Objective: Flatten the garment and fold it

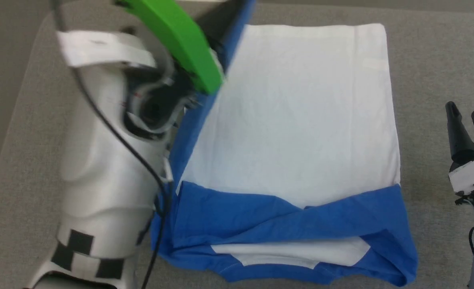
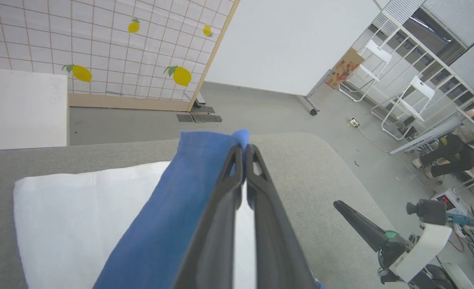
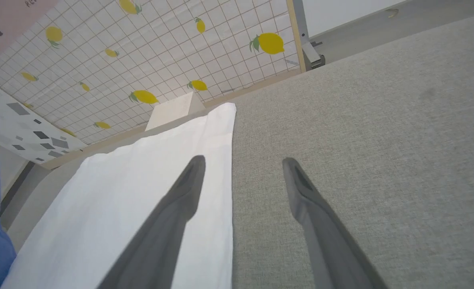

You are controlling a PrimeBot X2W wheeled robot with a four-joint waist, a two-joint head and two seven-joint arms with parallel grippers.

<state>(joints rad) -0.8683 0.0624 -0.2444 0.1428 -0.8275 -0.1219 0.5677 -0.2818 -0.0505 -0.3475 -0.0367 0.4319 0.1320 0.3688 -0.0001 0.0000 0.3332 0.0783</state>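
Note:
The garment point(image 1: 301, 112) lies on the grey padded table point(image 1: 433, 60), its white body spread flat with blue sleeve and shoulder cloth bunched along the near edge. Its left edge is a blue strip point(image 1: 193, 128) lifted off the table. In the left wrist view my left gripper point(image 2: 244, 147) is shut on that blue cloth point(image 2: 197, 160), pinched at the fingertips. My left arm point(image 1: 108, 160) covers the garment's left side in the head view. Right of the garment, my right gripper point(image 1: 467, 114) hovers open and holds nothing. In its own view, this right gripper point(image 3: 243, 160) straddles the garment's white edge point(image 3: 140, 192).
The table's rounded far corner point(image 2: 321, 148) drops to a grey floor. Beyond stand a lemon-patterned screen point(image 2: 100, 52), a white box point(image 2: 20, 108), white chairs point(image 2: 381, 68) and a seated person point(image 2: 453, 152). Bare grey table surface point(image 3: 381, 120) lies right of the garment.

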